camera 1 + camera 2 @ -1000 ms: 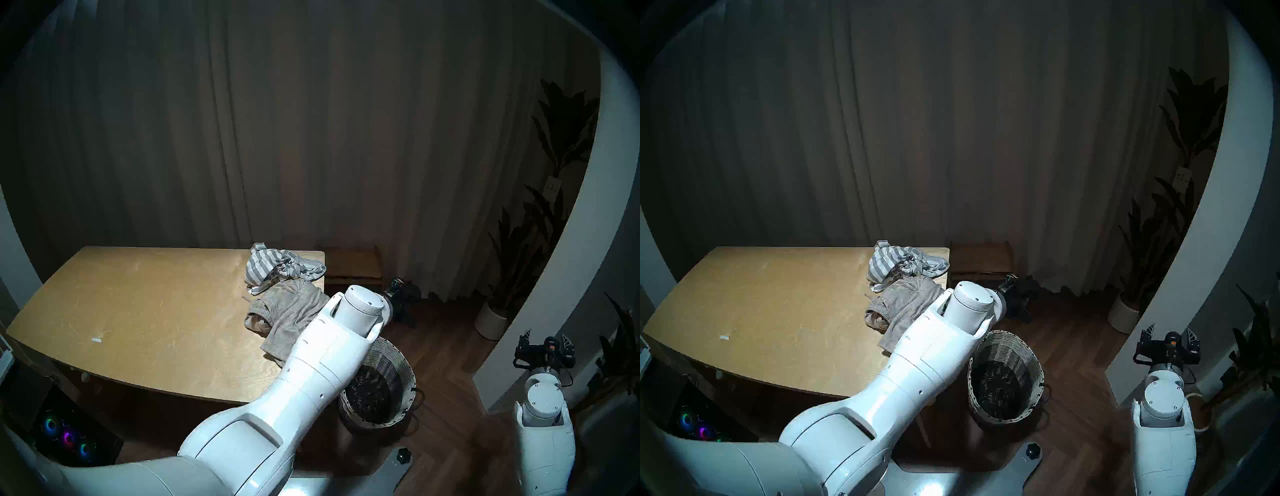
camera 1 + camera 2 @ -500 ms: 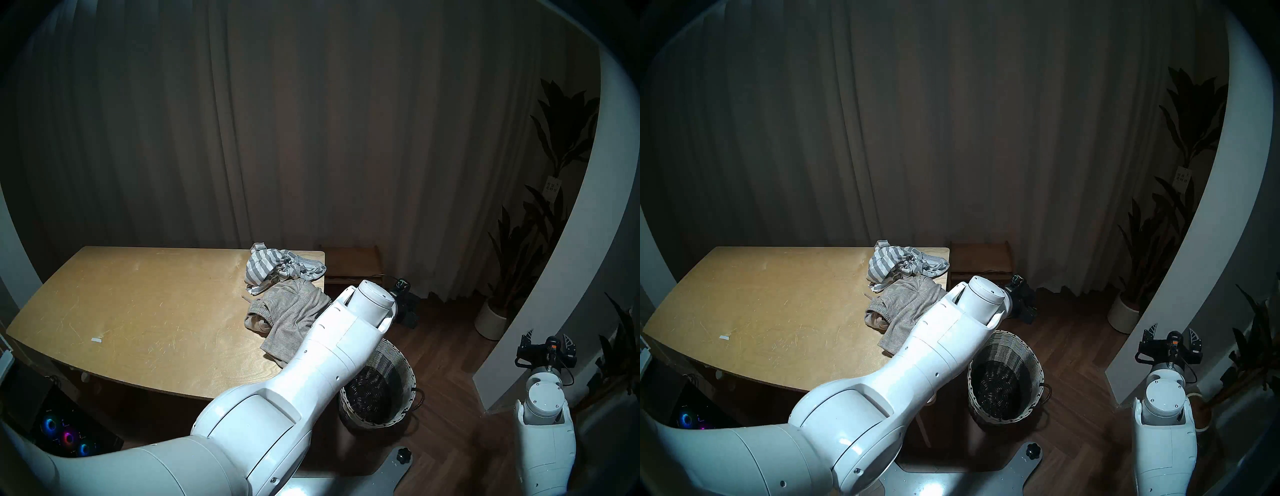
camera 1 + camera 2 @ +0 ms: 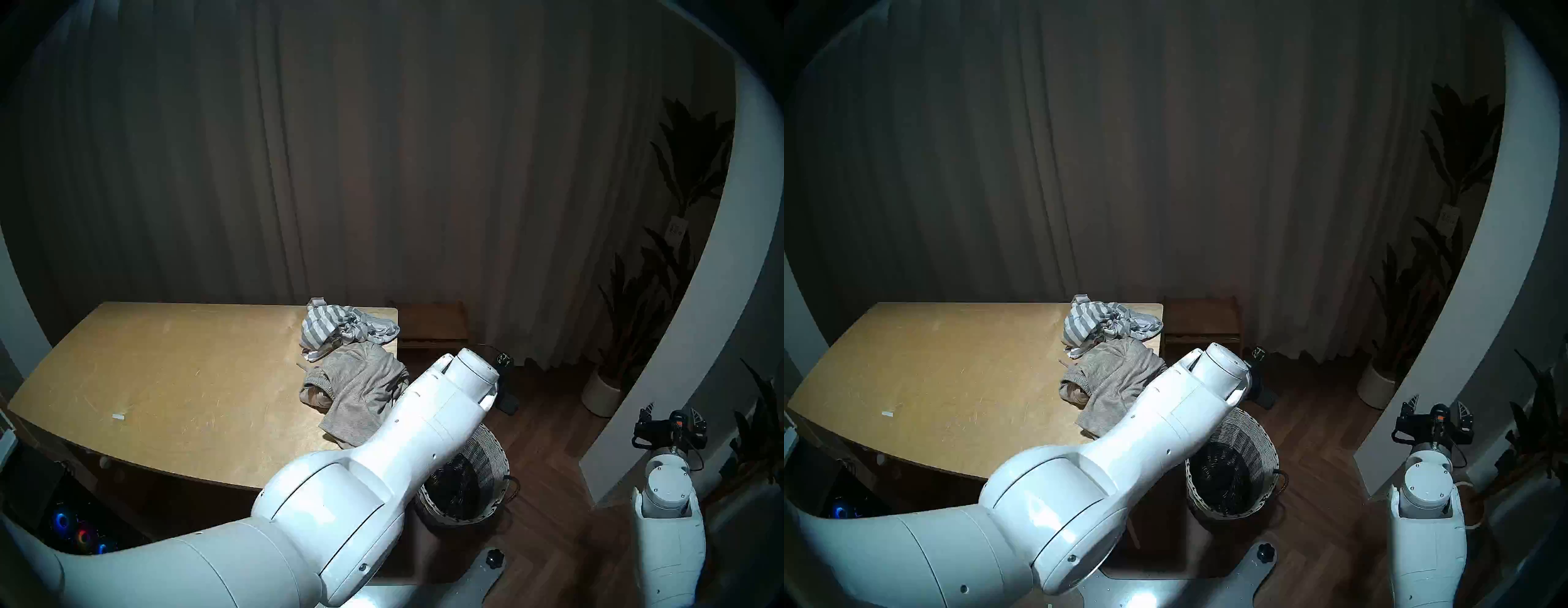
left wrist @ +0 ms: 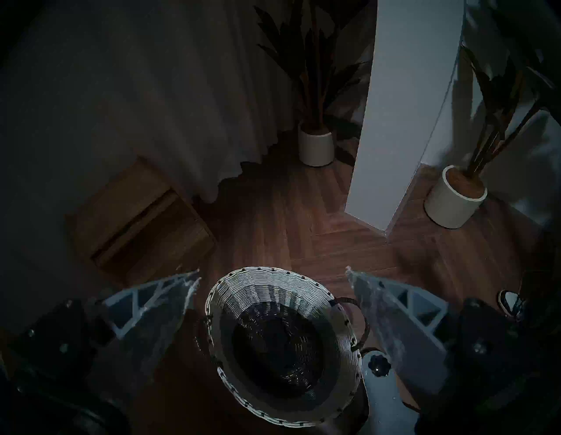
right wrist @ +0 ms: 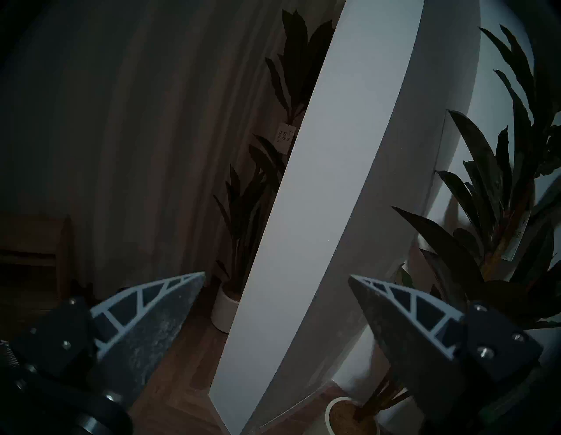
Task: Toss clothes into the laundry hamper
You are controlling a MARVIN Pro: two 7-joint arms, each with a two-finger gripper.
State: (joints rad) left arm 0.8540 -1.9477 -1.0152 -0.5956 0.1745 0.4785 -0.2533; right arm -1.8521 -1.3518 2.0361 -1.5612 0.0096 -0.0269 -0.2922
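Note:
The grey-and-white striped cloth (image 3: 343, 329) (image 3: 1106, 325) lies crumpled at the table's far right corner. The beige-grey knit top (image 3: 356, 390) (image 3: 1110, 382) lies in front of it, at the table's right edge. The wicker hamper (image 3: 488, 463) (image 3: 1246, 441) stands on the floor beside the table, partly behind my left forearm. My left gripper (image 4: 273, 272) is open and empty above the hamper (image 4: 273, 288), whose inside is dark. The small black piece cannot be made out. My right gripper (image 3: 671, 411) (image 5: 277, 275) is open and empty, raised at the far right.
The wooden table (image 3: 169, 382) fills the left. A low wooden cabinet (image 3: 432, 322) stands behind the hamper by the curtain. White plant pots (image 4: 315, 148) (image 4: 455, 200) flank a white wall corner (image 3: 679, 339). My base plate with a black knob (image 3: 494, 560) lies near the hamper.
My left arm has swung to the right, and its wrist and gripper have moved right and nearer over the hamper. The clothes on the table and the right arm have not moved.

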